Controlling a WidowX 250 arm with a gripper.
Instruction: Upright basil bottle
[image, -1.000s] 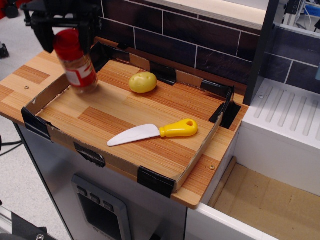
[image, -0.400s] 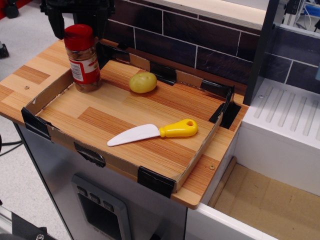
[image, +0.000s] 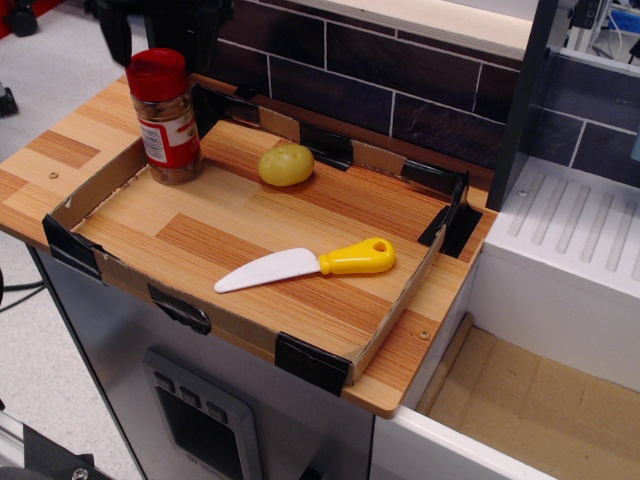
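In the single view, the small clear cylindrical basil bottle with a wide red cap, a red label with white text and brownish contents stood upright in the far left corner of the shallow cardboard-walled wooden tray. The black gripper hung above it at the frame's top, fingers spread apart, holding nothing. A yellow potato lay near the bottle; a white-bladed, yellow-handled plastic knife lay nearer the front.
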